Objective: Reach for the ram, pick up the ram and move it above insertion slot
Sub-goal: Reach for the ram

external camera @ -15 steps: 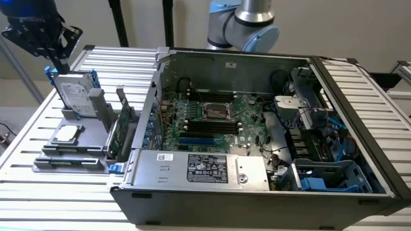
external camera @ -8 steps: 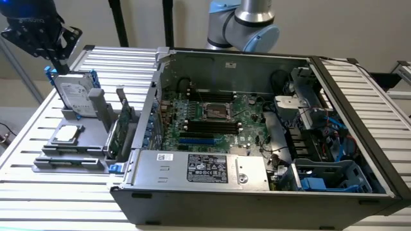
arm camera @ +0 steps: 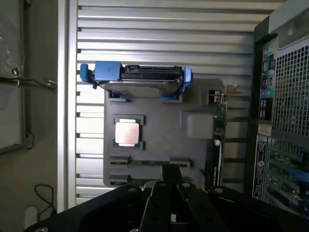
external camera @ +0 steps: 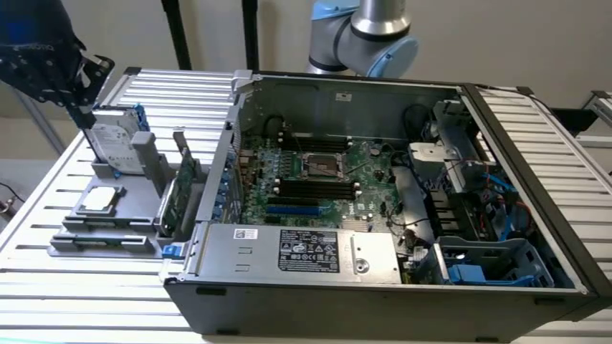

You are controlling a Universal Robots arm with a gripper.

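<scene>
Ram, a long thin green circuit-board stick (arm camera: 145,163), stands on edge in a groove of the grey plastic holder tray (arm camera: 159,125); the jaws are well above it and not gripping it.
Probably light, stiff and fragile, so best pinched across its flat faces near mid-length, clear of the contacts. Only a narrow green strip shows between grey end clips, near the square silver processor chip (arm camera: 128,132). The jaws are shut. The tray sits on a slatted metal tabletop (arm camera: 145,29).

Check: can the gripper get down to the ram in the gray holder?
Probably yes. The ram stands edge-up in the gray holder with nothing over it, and the gripper hangs above the holder; the hard drive sits at the holder's other end.
</scene>
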